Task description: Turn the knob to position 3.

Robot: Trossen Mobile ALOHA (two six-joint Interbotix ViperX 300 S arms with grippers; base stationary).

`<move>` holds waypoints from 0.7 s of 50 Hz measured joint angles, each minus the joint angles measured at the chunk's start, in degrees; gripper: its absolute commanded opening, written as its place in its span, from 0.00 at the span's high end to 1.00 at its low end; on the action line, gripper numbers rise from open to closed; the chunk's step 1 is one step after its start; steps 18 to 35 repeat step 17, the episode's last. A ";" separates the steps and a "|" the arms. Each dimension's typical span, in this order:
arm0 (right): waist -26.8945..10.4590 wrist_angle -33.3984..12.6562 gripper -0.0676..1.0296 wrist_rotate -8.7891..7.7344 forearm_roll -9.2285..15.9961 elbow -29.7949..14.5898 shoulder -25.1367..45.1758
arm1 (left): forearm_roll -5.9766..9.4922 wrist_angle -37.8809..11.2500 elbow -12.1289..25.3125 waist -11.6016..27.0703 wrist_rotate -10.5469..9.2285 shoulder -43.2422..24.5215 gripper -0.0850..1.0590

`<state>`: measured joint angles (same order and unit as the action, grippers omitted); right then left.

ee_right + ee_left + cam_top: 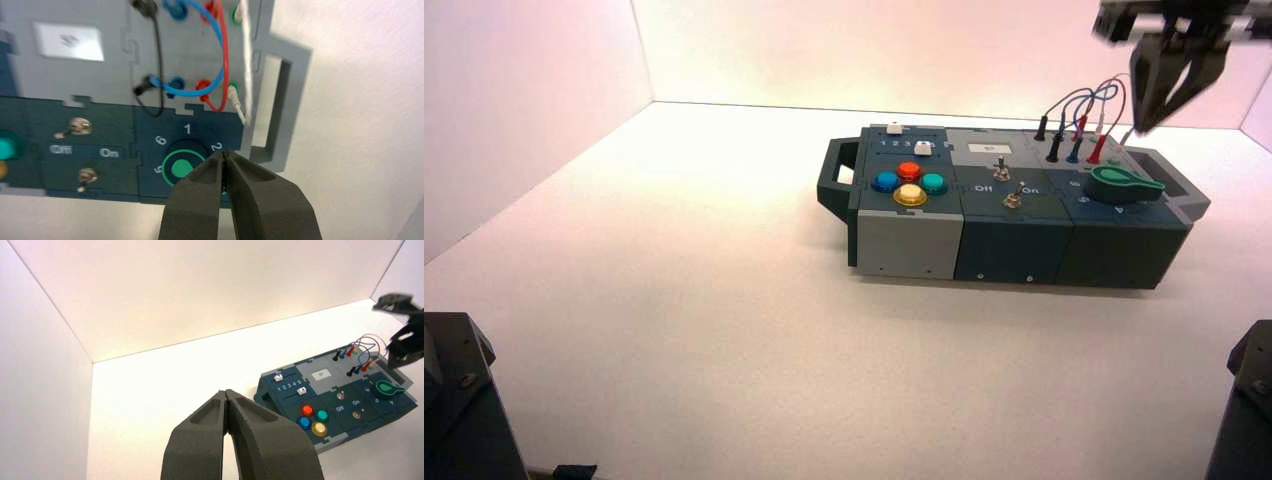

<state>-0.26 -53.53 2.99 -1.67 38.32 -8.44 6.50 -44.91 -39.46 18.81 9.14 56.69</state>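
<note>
The green teardrop knob (pixel 1127 184) sits on a dark round base at the right end of the box (pixel 1014 245), its pointed end toward the box's right handle. My right gripper (pixel 1146 125) hangs in the air above and behind the knob, near the wire plugs, shut and empty. In the right wrist view the knob's round part (pixel 182 167) shows beside my right gripper (pixel 225 152); its pointed end is hidden behind the fingers. The numbers 1, 2, 6 and 5 show around it. My left gripper (pixel 226 392) is shut and empty, far left of the box.
Red, blue, teal and yellow push-buttons (pixel 909 183) lie at the box's left end, with two sliders (pixel 909 138) behind them. Two metal toggle switches (pixel 1007 183) stand in the middle. Looped wires (pixel 1089 110) are plugged in at the back right. White walls enclose the table.
</note>
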 measured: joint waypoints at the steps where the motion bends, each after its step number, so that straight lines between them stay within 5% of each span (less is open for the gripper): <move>1: -0.09 0.18 0.96 -0.35 0.00 0.09 -1.49 | 0.00 0.00 -0.09 0.00 0.00 0.00 0.95; 15: -3.60 1.14 0.96 -0.62 1.49 0.00 -11.07 | 0.00 0.00 -0.44 0.00 0.18 -0.09 0.95; 35: -3.78 1.14 0.96 -0.62 1.67 0.00 -11.51 | 0.00 0.00 -0.44 0.09 0.18 -0.09 0.95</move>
